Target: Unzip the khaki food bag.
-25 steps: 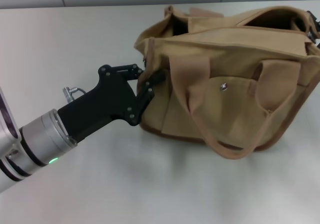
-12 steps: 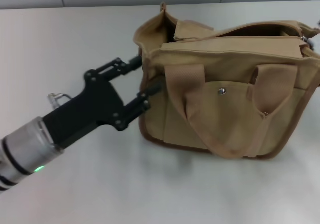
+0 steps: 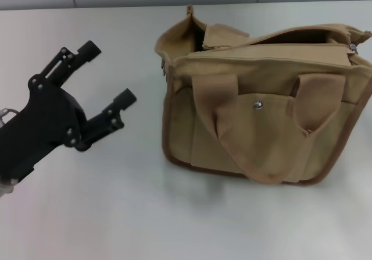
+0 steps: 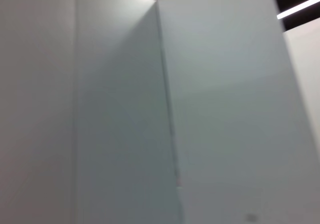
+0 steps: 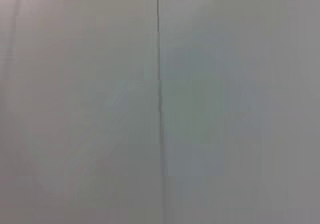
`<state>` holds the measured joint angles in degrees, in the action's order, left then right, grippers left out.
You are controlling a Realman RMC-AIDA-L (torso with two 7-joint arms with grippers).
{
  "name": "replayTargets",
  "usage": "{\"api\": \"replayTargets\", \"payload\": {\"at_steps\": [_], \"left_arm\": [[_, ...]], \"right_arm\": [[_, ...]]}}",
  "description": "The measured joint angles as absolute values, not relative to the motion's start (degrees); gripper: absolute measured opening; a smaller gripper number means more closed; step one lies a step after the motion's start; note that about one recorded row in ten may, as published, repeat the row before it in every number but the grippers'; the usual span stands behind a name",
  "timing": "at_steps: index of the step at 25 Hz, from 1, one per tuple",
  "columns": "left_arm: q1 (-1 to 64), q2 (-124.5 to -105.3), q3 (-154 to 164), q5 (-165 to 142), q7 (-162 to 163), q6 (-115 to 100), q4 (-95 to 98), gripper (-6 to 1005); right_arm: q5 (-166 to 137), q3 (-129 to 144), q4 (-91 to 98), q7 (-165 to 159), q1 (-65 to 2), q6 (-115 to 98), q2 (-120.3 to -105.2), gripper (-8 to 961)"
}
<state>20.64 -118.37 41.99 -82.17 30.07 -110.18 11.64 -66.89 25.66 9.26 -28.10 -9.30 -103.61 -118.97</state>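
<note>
**Tan canvas tote on the table, black gripper apart from it**

Tan canvas makes up the khaki food bag point(image 3: 261, 111), a boxy tote with brown base trim, standing upright on the pale grey table point(image 3: 116, 213) toward the robot's right in the head view; two wide loop handles hang down its front face, over a pocket with a small silver snap point(image 3: 257, 104); the top gapes, with a dark opening showing along the rear edge and a flap of canvas standing up at the bag's left end.

Only the head view shows the bag and an arm; the left wrist view shows nothing but pale wall panels, a seam and a bright strip of light near one corner; the right wrist view shows a plain grey surface crossed by a thin seam, and neither the bag nor any fingers appear in either.

The black left gripper point(image 3: 107, 74) sits at the robot's left, its two fingers spread wide and holding nothing; the tips point toward the bag's left end, with bare table between them and the canvas; the bag lies to the gripper's right, near but not touching.

The right gripper appears in no view.
</note>
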Motion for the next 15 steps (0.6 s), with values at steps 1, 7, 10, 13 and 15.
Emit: {"api": "replayTargets", "payload": {"at_steps": [1, 7, 10, 13, 15], "left_arm": [[20.6, -118.21, 43.0, -83.2, 31.8, -110.4, 13.0, 794], [21.7, -117.31, 49.0, -92.9, 42.8, -110.3, 20.5, 859], [22.9, -117.59, 50.0, -98.0, 44.9, -109.4, 21.4, 859], [24.1, -118.29, 50.3, -102.0, 45.6, -107.8, 21.5, 859], [24.3, -118.52, 50.5, -102.5, 45.9, -106.5, 21.3, 859]], "right_arm": [[-68.9, 26.7, 11.8, -32.8, -8.2, -105.1, -118.73, 745], [-91.6, 31.1, 25.9, -46.6, -5.8, -113.3, -118.75, 821], [-103.5, 31.2, 28.0, -47.0, -7.5, -114.5, -118.96, 826], [-109.4, 31.0, 27.0, -47.1, -9.7, -111.8, -119.07, 830], [-110.3, 31.2, 26.3, -47.1, -10.6, -110.0, -119.09, 829]]}}
